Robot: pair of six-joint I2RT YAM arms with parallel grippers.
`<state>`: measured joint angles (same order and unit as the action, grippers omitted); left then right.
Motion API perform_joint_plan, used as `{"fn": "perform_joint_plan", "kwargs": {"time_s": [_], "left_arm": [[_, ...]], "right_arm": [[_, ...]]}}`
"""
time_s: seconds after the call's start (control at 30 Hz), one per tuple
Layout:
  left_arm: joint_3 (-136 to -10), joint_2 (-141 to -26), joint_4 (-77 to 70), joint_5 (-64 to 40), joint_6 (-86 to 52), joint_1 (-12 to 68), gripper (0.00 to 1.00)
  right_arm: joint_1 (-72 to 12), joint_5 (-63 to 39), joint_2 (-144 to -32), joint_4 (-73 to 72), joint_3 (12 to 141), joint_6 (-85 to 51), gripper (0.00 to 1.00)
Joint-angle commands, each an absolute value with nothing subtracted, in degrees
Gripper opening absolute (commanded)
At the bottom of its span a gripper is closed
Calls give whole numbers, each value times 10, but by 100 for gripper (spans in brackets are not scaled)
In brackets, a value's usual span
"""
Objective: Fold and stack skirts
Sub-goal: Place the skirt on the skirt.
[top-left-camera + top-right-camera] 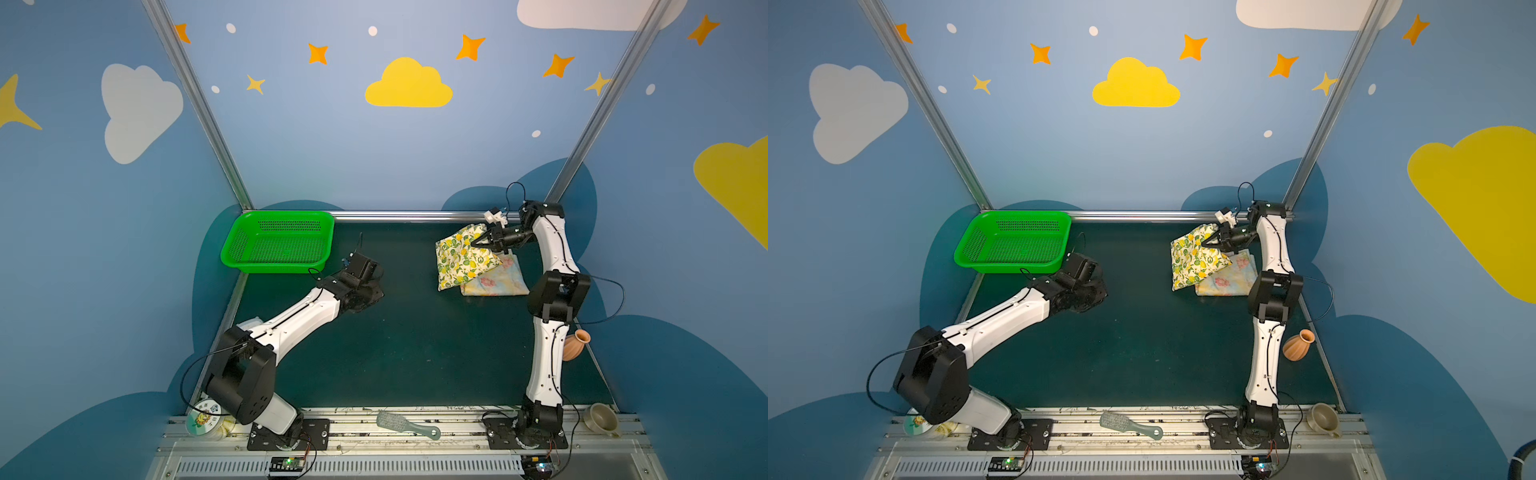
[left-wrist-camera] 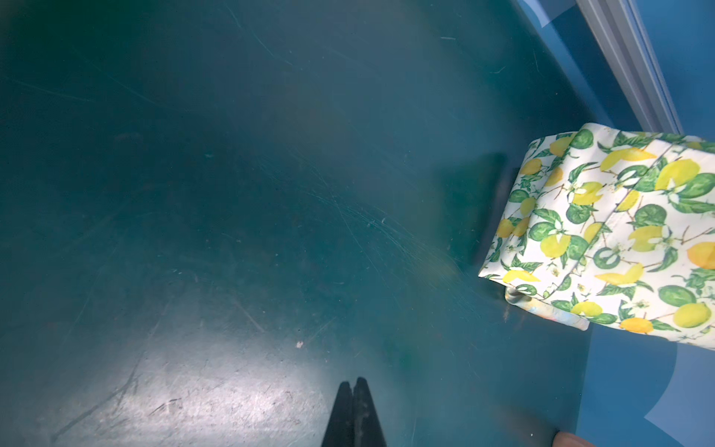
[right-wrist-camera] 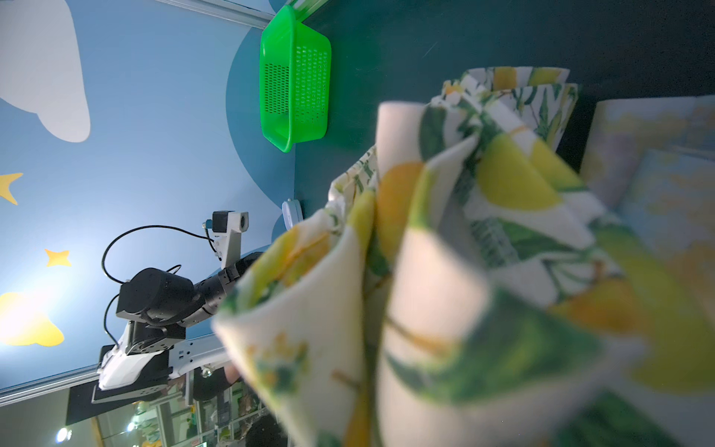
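The cream lemon-print skirt [image 1: 461, 257] [image 1: 1196, 259] lies folded at the back right of the mat. It rests partly on the pastel flower skirt [image 1: 498, 280] [image 1: 1231, 278], which lies flat beneath it and sticks out to the right and front. My right gripper [image 1: 478, 241] [image 1: 1210, 240] is shut on the lemon skirt's upper back edge and holds that edge raised. In the right wrist view the bunched lemon cloth [image 3: 464, 251] hides the jaws. My left gripper [image 2: 354, 383] is shut and empty, low over bare mat, well left of the lemon skirt [image 2: 611, 240].
A green mesh basket [image 1: 278, 243] [image 1: 1015, 243] [image 3: 296, 77] stands at the back left, just behind the left wrist. A clay vase [image 1: 575, 345] lies by the right arm. A brush [image 1: 407, 424], a cup [image 1: 602, 419] and a round tin [image 1: 205, 419] sit on the front rail.
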<state>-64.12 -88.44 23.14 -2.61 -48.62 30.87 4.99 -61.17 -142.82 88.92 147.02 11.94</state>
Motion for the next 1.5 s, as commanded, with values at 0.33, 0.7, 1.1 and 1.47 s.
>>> {"fn": "perform_joint_plan", "kwargs": {"time_s": [0.33, 0.7, 1.1, 1.47], "left_arm": [[-685, -927, 254, -53, -486, 307, 4], [-723, -952, 278, -54, -487, 310, 4], [-782, -1000, 304, -50, -490, 334, 4], [-812, -1025, 316, -46, -490, 347, 4]], "right_arm": [[111, -651, -1453, 935, 1484, 126, 0], [143, -666, -1502, 934, 1486, 116, 0], [172, -660, -1519, 931, 1506, 104, 0], [185, -641, -1528, 928, 1507, 96, 0]]}}
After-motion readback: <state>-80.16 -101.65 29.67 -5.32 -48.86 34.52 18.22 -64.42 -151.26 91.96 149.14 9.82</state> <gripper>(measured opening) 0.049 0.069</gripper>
